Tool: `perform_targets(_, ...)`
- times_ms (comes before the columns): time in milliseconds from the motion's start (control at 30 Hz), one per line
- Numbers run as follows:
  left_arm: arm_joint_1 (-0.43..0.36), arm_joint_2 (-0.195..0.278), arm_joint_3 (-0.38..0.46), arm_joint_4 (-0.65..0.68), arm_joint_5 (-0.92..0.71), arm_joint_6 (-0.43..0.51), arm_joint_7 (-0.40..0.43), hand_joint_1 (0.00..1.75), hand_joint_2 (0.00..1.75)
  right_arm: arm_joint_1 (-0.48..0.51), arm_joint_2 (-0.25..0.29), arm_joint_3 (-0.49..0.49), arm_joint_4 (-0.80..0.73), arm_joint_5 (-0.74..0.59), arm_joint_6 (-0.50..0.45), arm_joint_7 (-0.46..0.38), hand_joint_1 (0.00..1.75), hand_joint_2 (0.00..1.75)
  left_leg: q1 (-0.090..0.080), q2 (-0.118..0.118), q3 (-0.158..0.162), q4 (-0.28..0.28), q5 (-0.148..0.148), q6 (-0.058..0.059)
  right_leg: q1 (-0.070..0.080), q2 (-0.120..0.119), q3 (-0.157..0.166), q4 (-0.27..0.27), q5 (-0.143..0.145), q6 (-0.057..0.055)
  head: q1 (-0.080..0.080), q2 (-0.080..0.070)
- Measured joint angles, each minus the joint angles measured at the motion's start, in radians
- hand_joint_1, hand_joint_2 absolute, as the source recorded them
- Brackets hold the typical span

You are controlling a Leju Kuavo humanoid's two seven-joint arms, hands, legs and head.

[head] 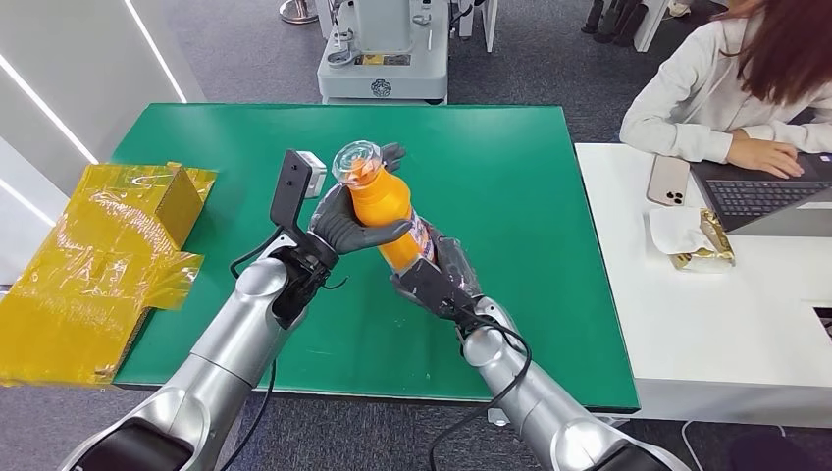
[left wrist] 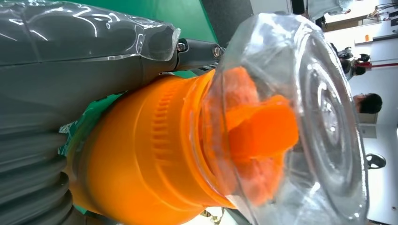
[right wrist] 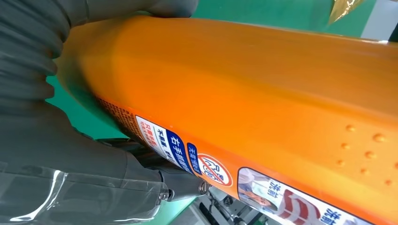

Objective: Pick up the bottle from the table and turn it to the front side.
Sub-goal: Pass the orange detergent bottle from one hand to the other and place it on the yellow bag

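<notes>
An orange bottle (head: 388, 211) with a clear cap (head: 355, 160) is held up off the green table (head: 510, 186), tilted with its cap toward the far left. My left hand (head: 348, 228) grips its upper body just below the cap. My right hand (head: 432, 275) holds its lower end. Close up in the left wrist view, the clear cap (left wrist: 300, 117) covers an orange nozzle on the bottle (left wrist: 145, 159). Along the bottle (right wrist: 263, 89) in the right wrist view runs a printed label (right wrist: 211, 168), with my right hand (right wrist: 56, 154) wrapped around it.
A crumpled yellow film-wrapped box (head: 108, 255) lies at the table's left edge. At a white desk (head: 726, 324) on the right, a person (head: 726, 88) types on a laptop (head: 775, 196), with a phone (head: 667, 181) and a wrapper nearby. A machine base (head: 383, 59) stands beyond the table.
</notes>
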Motion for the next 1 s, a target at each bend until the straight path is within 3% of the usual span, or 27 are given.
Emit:
perform_targets(33,0.000,0.000,0.000,0.000,0.001,0.000,0.002,1.71,1.75,-0.001,0.000,0.001,0.002,0.000,-0.002,0.000,1.75,1.75,0.000,0.000,0.000,0.000,0.000,0.000,0.000,0.000,0.000,0.000,0.000,0.000,0.000,0.000)
perform_targets(67,0.000,0.000,0.000,0.000,0.002,0.000,0.005,1.75,1.75,-0.002,0.001,0.002,0.004,0.001,-0.004,0.001,1.75,1.75,0.000,0.000,0.000,0.000,0.000,0.000,0.000,0.000,0.000,0.000,0.000,0.000,0.000,0.000)
perform_targets(800,0.001,0.005,0.000,-0.001,0.021,0.007,0.013,1.75,1.75,0.000,0.005,0.007,0.013,-0.022,-0.027,-0.021,1.75,1.75,0.000,0.000,0.000,0.000,0.000,0.000,0.000,0.000,0.000,0.000,0.000,0.000,0.000,0.000)
perform_targets(933,0.001,0.005,0.000,-0.001,0.019,0.009,0.008,1.75,1.75,0.004,0.005,0.007,0.011,-0.039,-0.023,-0.033,0.00,1.75,0.000,0.000,0.000,0.000,0.000,0.000,0.000,0.000,0.000,0.000,0.000,0.000,0.000,0.000)
perform_targets(1000,0.003,0.004,0.000,-0.001,0.015,0.011,0.002,1.75,1.75,0.008,0.005,0.006,0.004,-0.056,-0.018,-0.042,0.00,1.75,0.000,0.000,0.000,0.000,0.000,0.000,0.000,0.000,0.000,0.000,0.000,0.000,0.000,0.000)
